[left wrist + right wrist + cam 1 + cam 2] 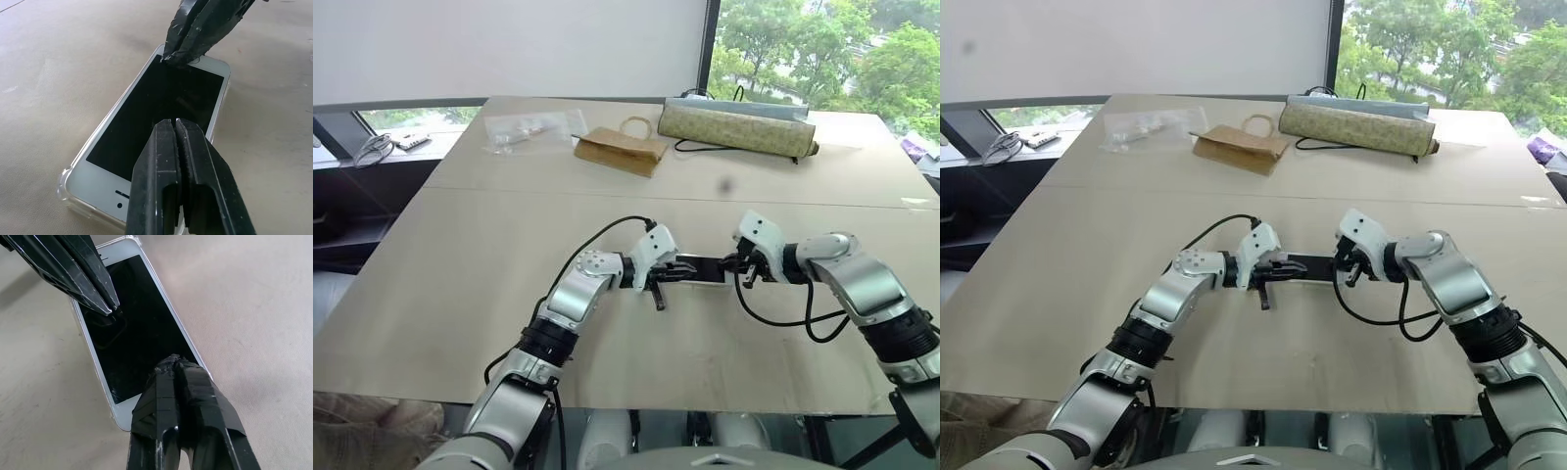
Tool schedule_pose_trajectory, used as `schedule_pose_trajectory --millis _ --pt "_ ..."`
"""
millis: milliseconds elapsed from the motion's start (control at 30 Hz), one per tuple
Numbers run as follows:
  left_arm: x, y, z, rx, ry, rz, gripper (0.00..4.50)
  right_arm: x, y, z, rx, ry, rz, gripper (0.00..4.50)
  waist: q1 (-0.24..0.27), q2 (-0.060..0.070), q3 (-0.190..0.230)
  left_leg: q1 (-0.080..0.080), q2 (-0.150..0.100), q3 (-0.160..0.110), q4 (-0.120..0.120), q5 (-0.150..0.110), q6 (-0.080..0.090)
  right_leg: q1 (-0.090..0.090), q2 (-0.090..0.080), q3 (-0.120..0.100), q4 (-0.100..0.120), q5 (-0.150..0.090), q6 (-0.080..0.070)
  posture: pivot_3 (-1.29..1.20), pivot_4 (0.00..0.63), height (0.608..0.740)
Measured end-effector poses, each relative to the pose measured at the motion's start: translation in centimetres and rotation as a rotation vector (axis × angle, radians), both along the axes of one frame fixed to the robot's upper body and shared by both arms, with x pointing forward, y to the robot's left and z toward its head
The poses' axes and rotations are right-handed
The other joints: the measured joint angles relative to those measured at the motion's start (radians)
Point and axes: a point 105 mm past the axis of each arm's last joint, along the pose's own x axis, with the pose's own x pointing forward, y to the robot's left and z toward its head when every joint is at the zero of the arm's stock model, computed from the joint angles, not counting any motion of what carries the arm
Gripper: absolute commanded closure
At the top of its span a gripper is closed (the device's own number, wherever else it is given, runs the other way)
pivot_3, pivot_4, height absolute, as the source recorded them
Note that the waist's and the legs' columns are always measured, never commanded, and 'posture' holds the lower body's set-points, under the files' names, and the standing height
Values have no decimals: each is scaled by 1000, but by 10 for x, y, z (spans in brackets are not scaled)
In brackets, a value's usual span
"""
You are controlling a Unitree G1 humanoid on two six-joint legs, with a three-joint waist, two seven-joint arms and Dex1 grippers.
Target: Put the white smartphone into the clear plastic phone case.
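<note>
The two head views look forward and down from above over the table (460,294) toward a window, framing almost the same scene. Each wrist view looks close along its own fingers from opposite ends of the white smartphone (161,112), which both share.

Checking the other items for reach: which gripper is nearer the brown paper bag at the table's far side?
Left. The left gripper sits almost straight below the brown paper bag; the right gripper is farther to the bag's right. Both press on the white smartphone.
</note>
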Motion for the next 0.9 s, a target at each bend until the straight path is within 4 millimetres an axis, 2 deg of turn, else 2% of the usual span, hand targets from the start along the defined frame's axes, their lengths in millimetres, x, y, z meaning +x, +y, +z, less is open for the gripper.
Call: schedule_pose_trajectory --millis 100,233,433,667,900 --pt "0 0 2 0 -7 -2 4390 -12 11 -3 72 2 38 4500 -1 3 2 -3 0 0 0 0 0 -1 0 0 -1 0 0 0 150 740" --pt "0 1 2 0 -11 -1 4390 -22 12 -2 101 -6 55 4500 1 7 5 -4 0 0 0 0 0 -1 0 -1 -3 0 0 0 150 740" --pt "0 3 2 -2 -12 4 4390 -27 5 -3 62 -19 52 4500 5 9 6 -5 -1 -3 -1 0 0 -1 0 -4 -7 0 0 0 150 740" --pt "1 4 4 -9 -17 8 4390 -28 -5 6 122 -8 -1 4500 5 9 10 -7 -2 -3 -1 0 1 -1 -2 -5 -9 0 0 0 150 740" --pt "3 10 11 -64 -21 40 4390 -16 -29 26 179 -71 -161 4500 3 15 24 -8 -2 -3 -3 0 1 -2 -1 -5 -9 2 3 0 150 740"
